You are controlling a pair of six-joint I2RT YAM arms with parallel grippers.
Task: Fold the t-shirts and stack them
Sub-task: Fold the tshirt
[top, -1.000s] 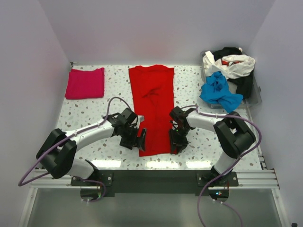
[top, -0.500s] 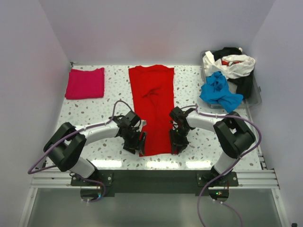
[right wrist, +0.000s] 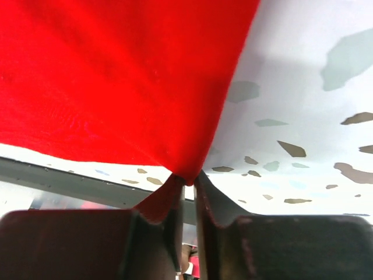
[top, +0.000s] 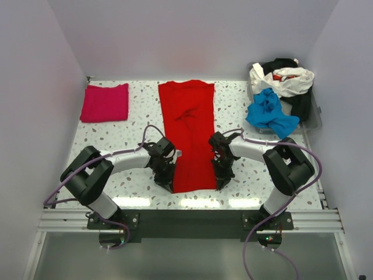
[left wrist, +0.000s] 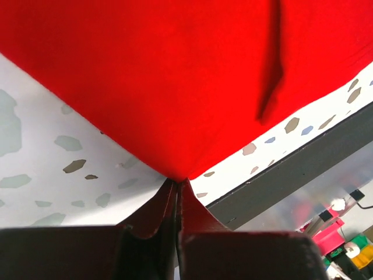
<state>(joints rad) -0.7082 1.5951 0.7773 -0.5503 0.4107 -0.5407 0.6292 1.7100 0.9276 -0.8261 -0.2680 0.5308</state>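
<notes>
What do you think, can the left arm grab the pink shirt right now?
Probably not yet. The left claw is pinched shut on a near corner of the red shirt, so it's busy. The pink shirt lies far left with nothing between; letting go first might work.

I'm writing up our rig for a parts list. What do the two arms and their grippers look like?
The left arm and right arm match: white tubular links between bulky black joint housings, with a lilac cable looping along each. The left gripper and right gripper are black, each with two flat, tapering dark fingers. No markings are readable.
</notes>
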